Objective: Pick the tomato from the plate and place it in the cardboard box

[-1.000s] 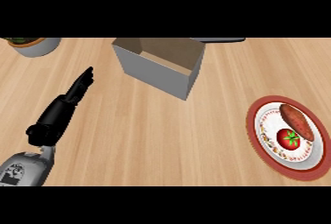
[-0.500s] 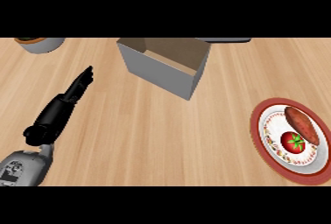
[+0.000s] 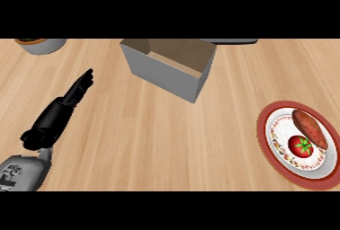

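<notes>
My hand is looking like smooth plastic. The counter is showing matt wood, the box dull cardboard.

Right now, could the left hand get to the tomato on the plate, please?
Probably not easily: the left hand is far left, the tomato far right, though nothing stands between them.

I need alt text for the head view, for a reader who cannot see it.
A tomato lies beside a sweet potato on a red-rimmed plate at the right; an open cardboard box stands at upper centre. The left robot hand, fingers straight, shows at the left.
</notes>
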`<state>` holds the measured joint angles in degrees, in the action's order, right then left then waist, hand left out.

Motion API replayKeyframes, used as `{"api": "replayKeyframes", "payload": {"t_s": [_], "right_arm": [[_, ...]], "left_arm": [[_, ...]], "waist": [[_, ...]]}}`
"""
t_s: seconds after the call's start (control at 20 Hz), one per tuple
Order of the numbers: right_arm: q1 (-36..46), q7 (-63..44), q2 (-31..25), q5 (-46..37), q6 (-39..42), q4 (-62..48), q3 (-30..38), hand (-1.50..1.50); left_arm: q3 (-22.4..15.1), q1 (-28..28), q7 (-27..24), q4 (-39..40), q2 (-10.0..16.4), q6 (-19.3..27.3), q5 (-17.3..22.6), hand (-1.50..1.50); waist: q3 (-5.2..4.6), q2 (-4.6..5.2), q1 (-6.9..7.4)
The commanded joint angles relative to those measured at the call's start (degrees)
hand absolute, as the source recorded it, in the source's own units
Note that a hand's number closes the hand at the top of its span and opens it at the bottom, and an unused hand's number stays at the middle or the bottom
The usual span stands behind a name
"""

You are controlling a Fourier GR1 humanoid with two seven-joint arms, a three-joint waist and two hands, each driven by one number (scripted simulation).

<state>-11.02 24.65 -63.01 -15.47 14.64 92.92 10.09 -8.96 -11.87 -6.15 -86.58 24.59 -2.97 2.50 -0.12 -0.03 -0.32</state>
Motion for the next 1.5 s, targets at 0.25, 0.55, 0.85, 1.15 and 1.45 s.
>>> {"api": "replayKeyframes", "payload": {"t_s": [0.25,0.55,0.85,1.15,1.45], "right_arm": [[-1.8,-23.4,2.9,-11.5,4.5,17.6,-9.4,-1.50],[0.1,-31.7,8.8,-13.0,11.4,21.0,-10.5,-1.50],[7.8,-35.5,15.3,-19.8,14.4,16.0,-15.6,-1.50],[1.1,-34.8,20.0,-27.4,11.9,20.4,-14.1,-1.50],[6.6,-29.6,22.3,-33.4,11.6,10.4,-14.7,-1.50]], "left_arm": [[2.9,-2.1,-0.9,3.2,0.4,-2.6,0.1,0.00],[2.9,2.0,0.7,-3.2,-1.1,-2.9,-1.6,0.00],[3.9,1.3,0.9,-2.1,-3.1,-4.2,-2.9,0.00],[5.5,0.8,0.4,-0.5,-4.5,-5.1,-5.0,0.00],[5.1,3.7,1.4,-5.1,-6.2,-6.1,-6.8,0.00]], "waist": [[0.04,-0.04,-0.21],[0.10,-0.09,0.27],[0.10,0.10,0.79],[0.11,-0.04,0.07],[0.12,-0.03,0.43]]}}
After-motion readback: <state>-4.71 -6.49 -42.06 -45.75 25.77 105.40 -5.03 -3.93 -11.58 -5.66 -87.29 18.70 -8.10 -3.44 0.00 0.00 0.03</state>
